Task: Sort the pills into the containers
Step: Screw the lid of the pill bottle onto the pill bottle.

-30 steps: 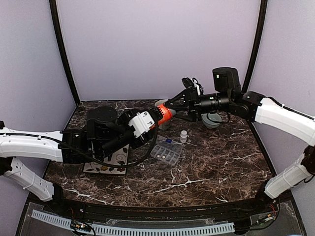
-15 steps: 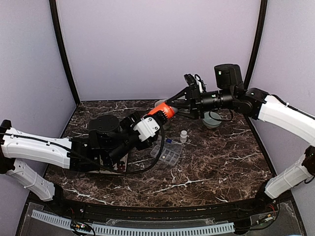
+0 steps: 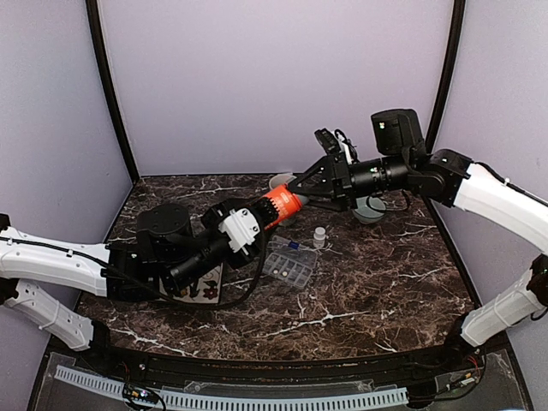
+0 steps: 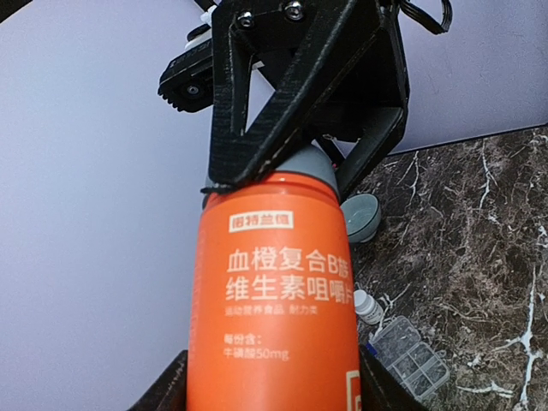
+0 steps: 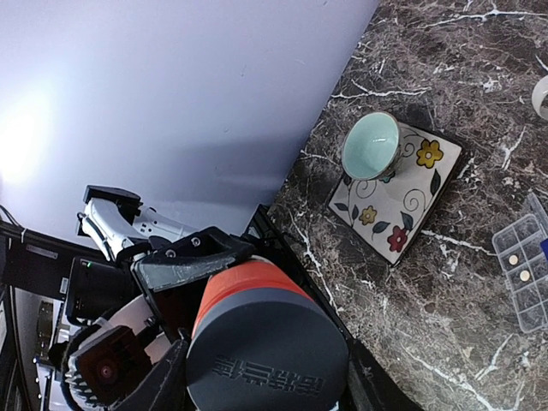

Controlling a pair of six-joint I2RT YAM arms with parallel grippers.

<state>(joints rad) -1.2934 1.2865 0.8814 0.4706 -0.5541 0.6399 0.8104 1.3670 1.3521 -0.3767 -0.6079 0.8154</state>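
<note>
1. Since a second ago my left forearm has shifted slightly toward 7 o'clock. The orange bottle (image 3: pixel 281 204) it carries has barely shifted, and my right arm has stayed much where it was.
2. My left hand (image 4: pixel 274 396) pinches the orange bottle around its lower body, a finger on either side. It holds the bottle off the bench with the top aimed toward 2 o'clock.
3. My right hand (image 4: pixel 282 171) reaches in from 3 o'clock and is clamped on the bottle's grey cap (image 5: pixel 267 360), one finger pressed to each side.
4. The pill box (image 3: pixel 288 267) lies flat on the bench at 6 o'clock of the bottle, with neither hand touching it.
5. Through my right wrist camera, two pale pills (image 5: pixel 514 259) lie in separate compartments (image 5: pixel 535 300) of the box.
6. A small white bottle (image 3: pixel 319 236) stands upright just beside the box, at its 1 o'clock.
7. A pale green bowl (image 3: pixel 370 208) sits farther out at 2 o'clock, near the back of the bench.
8. A flowered tile (image 5: pixel 402 201) lies at 9 o'clock of the box, with a second bowl (image 5: pixel 370 145) standing on one corner. From above, my left arm covers most of the tile.
</note>
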